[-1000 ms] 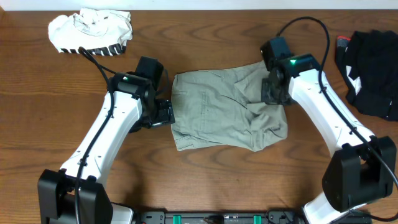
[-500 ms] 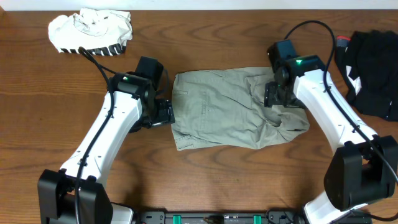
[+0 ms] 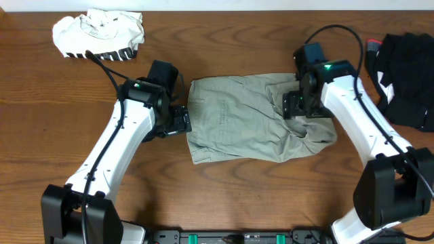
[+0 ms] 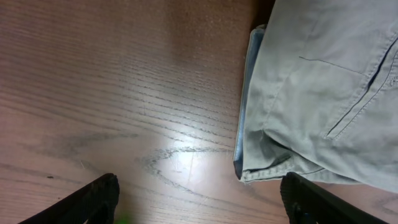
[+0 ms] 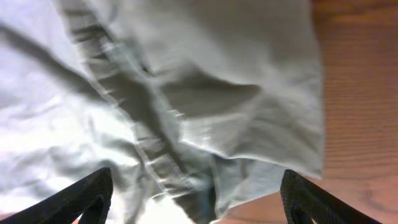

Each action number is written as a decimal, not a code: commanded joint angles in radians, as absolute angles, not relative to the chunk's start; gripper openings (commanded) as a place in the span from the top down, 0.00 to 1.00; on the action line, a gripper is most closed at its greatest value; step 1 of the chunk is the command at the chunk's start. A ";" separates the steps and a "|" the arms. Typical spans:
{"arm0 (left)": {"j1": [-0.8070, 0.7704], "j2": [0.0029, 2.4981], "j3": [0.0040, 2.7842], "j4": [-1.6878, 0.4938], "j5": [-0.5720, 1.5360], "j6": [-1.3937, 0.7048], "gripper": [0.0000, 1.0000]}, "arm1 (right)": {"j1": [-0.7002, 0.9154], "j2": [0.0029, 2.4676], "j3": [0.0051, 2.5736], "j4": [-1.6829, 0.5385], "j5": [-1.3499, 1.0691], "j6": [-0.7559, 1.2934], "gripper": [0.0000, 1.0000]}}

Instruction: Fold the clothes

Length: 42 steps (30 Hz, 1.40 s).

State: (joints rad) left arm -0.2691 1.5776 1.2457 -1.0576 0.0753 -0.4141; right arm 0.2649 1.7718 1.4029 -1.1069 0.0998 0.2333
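- Khaki-grey shorts (image 3: 251, 118) lie spread on the table (image 3: 41, 149) near its middle, between the two arms. Their left part is fairly flat, with a seam and a pocket slit showing, and their right part is rumpled and bunched.
- Left end effector (image 4: 199, 196) is released, its fingers wide apart over bare wood just beside the lower left hem corner of the shorts. Nothing sits between the fingers.
- Right end effector (image 5: 196, 193) is also released, its fingers spread above the wrinkled right part of the shorts. Whether it touches the cloth cannot be told.
- White garment with black stripes (image 3: 99, 34) lies crumpled at the table's far left corner, well apart from the shorts.
- Black garment (image 3: 407, 68) is heaped at the right edge, also well apart.
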 commanded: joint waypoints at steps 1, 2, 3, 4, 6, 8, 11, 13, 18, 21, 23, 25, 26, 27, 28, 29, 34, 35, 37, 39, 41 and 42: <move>-0.264 1.581 1.248 -1.061 0.078 -0.398 0.14 | 0.330 1.773 1.405 -1.116 0.095 0.167 0.15; -0.264 1.581 1.248 -1.061 0.078 -0.398 0.14 | 0.351 1.774 1.404 -1.126 0.112 0.162 0.14; -0.264 1.581 1.248 -1.061 0.078 -0.398 0.14 | 0.372 1.774 1.404 -1.141 0.150 0.163 0.12; -0.264 1.581 1.248 -1.062 0.078 -0.398 0.14 | 0.386 1.775 1.403 -1.156 0.190 0.167 0.11; -0.264 1.581 1.248 -1.067 0.078 -0.398 0.14 | 0.405 1.776 1.398 -1.177 0.287 0.191 0.08; -0.264 1.581 1.248 -1.068 0.078 -0.398 0.14 | 0.407 1.777 1.388 -1.172 0.303 0.189 0.06; -0.264 1.581 1.248 -1.068 0.078 -0.398 0.14 | 0.405 1.790 1.373 -1.170 0.300 0.189 0.06; -0.264 1.581 1.248 -1.068 0.078 -0.398 0.14 | 0.405 1.805 1.357 -1.159 0.300 0.189 0.07; -0.264 1.581 1.248 -1.069 0.078 -0.398 0.15 | 0.408 1.861 1.344 -1.134 0.307 0.189 0.08; -0.264 1.581 1.248 -1.069 0.078 -0.398 0.14 | 0.414 1.885 1.344 -1.116 0.308 0.189 0.08; -0.264 1.581 1.248 -1.069 0.078 -0.398 0.15 | 0.414 1.905 1.343 -1.097 0.308 0.189 0.09; -0.264 1.581 1.248 -1.073 0.078 -0.398 0.14 | 0.410 1.929 1.343 -1.086 0.315 0.189 0.10; -0.264 1.581 1.248 -1.075 0.078 -0.398 0.14 | 0.409 1.938 1.343 -1.084 0.316 0.189 0.13; -0.264 1.581 1.248 -1.076 0.078 -0.398 0.14 | 0.409 1.949 1.343 -1.081 0.316 0.189 0.17; -0.264 1.581 1.248 -1.076 0.078 -0.397 0.14 | 0.409 1.953 1.343 -1.077 0.316 0.190 0.20; -0.264 1.581 1.248 -1.076 0.078 -0.397 0.14 | 0.409 1.959 1.343 -1.071 0.316 0.190 0.27; -0.264 1.581 1.248 -1.076 0.078 -0.398 0.14 | 0.410 1.958 1.345 -1.058 0.334 0.214 0.61; -0.264 1.581 1.248 -1.076 0.078 -0.398 0.14 | 0.409 1.958 1.345 -1.058 0.342 0.219 0.67; -0.264 1.581 1.248 -1.076 0.078 -0.398 0.15 | 0.409 1.958 1.345 -1.058 0.348 0.221 0.76; -0.264 1.581 1.248 -1.076 0.078 -0.398 0.14 | 0.409 1.957 1.345 -1.059 0.348 0.224 0.86; -0.264 1.581 1.248 -1.076 0.078 -0.398 0.14 | 0.409 1.956 1.346 -1.059 0.349 0.224 0.94; -0.264 1.581 1.248 -1.076 0.078 -0.398 0.15 | 0.409 1.956 1.351 -1.061 0.352 0.224 0.98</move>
